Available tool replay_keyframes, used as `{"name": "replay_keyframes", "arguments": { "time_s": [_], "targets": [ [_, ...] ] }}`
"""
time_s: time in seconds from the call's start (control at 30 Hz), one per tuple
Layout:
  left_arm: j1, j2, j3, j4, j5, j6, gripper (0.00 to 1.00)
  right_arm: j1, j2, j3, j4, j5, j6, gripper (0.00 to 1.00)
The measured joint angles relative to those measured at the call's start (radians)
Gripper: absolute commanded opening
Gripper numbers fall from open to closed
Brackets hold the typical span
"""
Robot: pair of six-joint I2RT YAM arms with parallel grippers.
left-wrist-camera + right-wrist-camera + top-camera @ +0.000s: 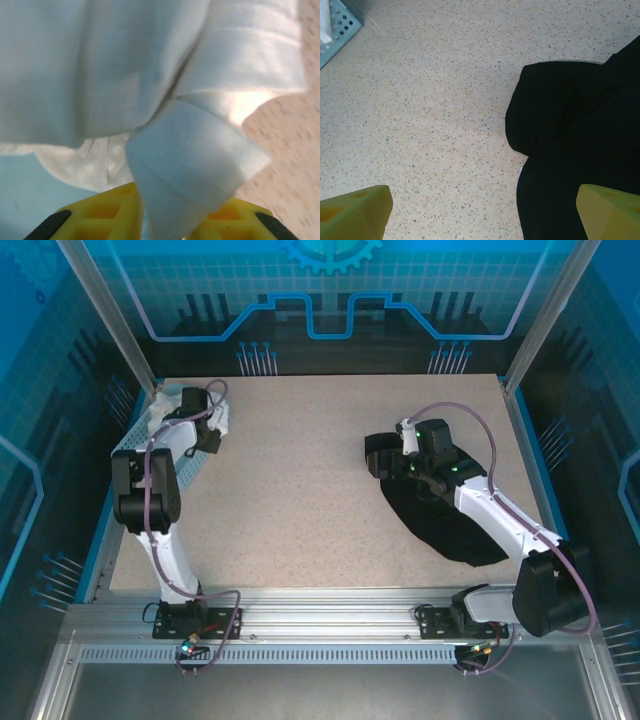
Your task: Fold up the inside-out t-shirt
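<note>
Left tool (170,220) pinching white garment (125,75) fold; right tool (482,212) wide open, empty, over black t-shirt (570,125) edge.

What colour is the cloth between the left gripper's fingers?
White. The cloth at the left gripper shows best in the left wrist view.

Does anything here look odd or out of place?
No. The left fingers pinch a fold of white cloth at the far left corner, while the black t-shirt lies crumpled on the right.

Black t-shirt (580,145) on speckled table (435,100)
</note>
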Motion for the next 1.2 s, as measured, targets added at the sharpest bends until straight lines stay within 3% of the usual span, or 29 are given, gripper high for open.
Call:
{"name": "replay_keyframes", "arguments": {
  "time_s": [0.13,0.27,0.4,0.53,0.63,0.73,0.77,0.87,0.93,1.0,1.1,1.2],
  "targets": [
    [0.017,0.108,0.145,-0.029,0.006,-0.007,0.17,0.0,0.009,0.013,-0.011,0.016,-0.004,0.96],
    [0.043,0.221,0.33,-0.074,0.01,-0.046,0.18,0.0,0.014,0.025,-0.034,0.046,-0.004,0.97],
    [0.074,0.312,0.503,-0.114,-0.006,-0.098,0.44,-0.024,0.034,0.033,-0.058,0.08,0.0,0.97],
    [0.085,0.336,0.61,-0.15,-0.013,-0.162,0.59,-0.091,0.07,0.033,-0.098,0.123,0.021,0.95],
    [0.085,0.303,0.6,-0.156,0.026,-0.219,0.73,-0.133,0.074,0.027,-0.13,0.165,0.041,0.93],
    [0.08,0.175,0.465,-0.119,0.106,-0.305,0.75,-0.151,0.074,0.015,-0.163,0.233,0.053,0.87],
    [0.076,0.119,0.406,-0.103,0.135,-0.341,0.75,-0.151,0.08,0.013,-0.175,0.245,0.056,0.83],
    [0.047,-0.082,0.21,0.001,0.228,-0.46,0.73,-0.151,0.144,0.02,-0.18,0.261,0.062,0.45],
    [-0.011,-0.224,0.063,0.103,0.287,-0.543,0.73,-0.151,0.212,0.025,-0.179,0.265,0.063,0.24],
    [-0.122,-0.324,-0.056,0.224,0.348,-0.614,0.73,-0.151,0.245,0.021,-0.183,0.268,0.063,0.04],
    [-0.316,-0.311,-0.122,0.353,0.433,-0.676,0.73,-0.151,0.208,0.0,-0.169,0.275,0.059,0.0],
    [-0.469,-0.166,-0.103,0.415,0.494,-0.707,0.72,-0.151,0.118,-0.043,-0.141,0.278,0.06,0.0]
  ]
}}
